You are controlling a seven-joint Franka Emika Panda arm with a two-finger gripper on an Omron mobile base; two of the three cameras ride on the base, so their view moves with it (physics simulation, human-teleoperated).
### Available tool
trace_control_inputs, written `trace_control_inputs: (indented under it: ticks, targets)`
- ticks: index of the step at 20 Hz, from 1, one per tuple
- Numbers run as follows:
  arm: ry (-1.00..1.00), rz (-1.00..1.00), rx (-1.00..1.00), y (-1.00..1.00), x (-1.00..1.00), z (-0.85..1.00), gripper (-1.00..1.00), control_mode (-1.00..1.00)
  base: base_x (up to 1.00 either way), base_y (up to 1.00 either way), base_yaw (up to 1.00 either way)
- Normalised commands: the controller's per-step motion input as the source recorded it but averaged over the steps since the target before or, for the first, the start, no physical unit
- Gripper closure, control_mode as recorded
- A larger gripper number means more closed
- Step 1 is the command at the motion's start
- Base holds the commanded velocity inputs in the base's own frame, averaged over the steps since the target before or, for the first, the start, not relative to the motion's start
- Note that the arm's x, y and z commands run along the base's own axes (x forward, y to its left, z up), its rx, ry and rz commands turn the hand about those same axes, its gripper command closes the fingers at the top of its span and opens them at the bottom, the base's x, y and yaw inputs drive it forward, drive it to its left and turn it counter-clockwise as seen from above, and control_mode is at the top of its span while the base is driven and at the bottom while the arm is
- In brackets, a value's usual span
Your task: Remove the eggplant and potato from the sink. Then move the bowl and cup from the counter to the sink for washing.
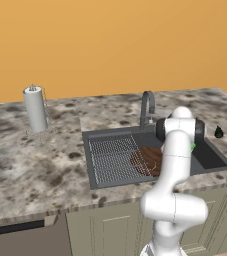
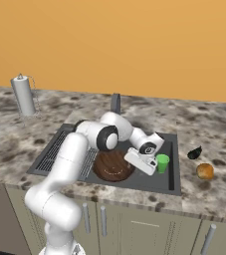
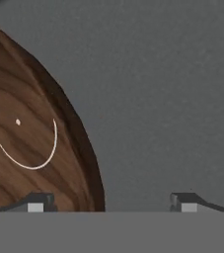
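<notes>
Dark brown wood marks the bowl, which is seen lying inside the sink, partly over the ribbed grid section. A green cup is seen upright in the basin just right of the bowl, beside the gripper. In the hand view the two fingertips are set wide apart with nothing between them, so the jaws are released; the left tip lies over the bowl's rim, the right over bare grey sink floor. The eggplant is placed on the counter just right of the sink, and the potato is found near it, slightly closer to the counter's front edge. A paper towel roll stands on its wire holder well to the left. The faucet rises behind the basin.
</notes>
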Motion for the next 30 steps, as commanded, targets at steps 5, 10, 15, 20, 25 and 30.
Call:
trace_control_inputs:
  ticks: [5,10,15,20,25,30]
  targets:
    - [0.00,0.00,0.00,0.00,-0.14,0.34,-1.00,-1.00,0.00,0.00,0.00]
    - [0.00,0.00,0.00,-0.01,-0.19,0.42,-1.00,-1.00,0.00,0.00,0.00]
    - [0.00,0.00,0.00,-0.05,-0.20,0.39,-1.00,-1.00,0.00,0.00,0.00]
    - [0.00,0.00,0.00,-0.03,-0.20,0.38,-1.00,-1.00,0.00,0.00,0.00]
    - [0.00,0.00,0.00,0.00,-0.17,0.41,-1.00,-1.00,0.00,0.00,0.00]
    - [0.00,0.00,-0.03,0.00,-0.18,0.38,-1.00,-1.00,0.00,0.00,0.00]
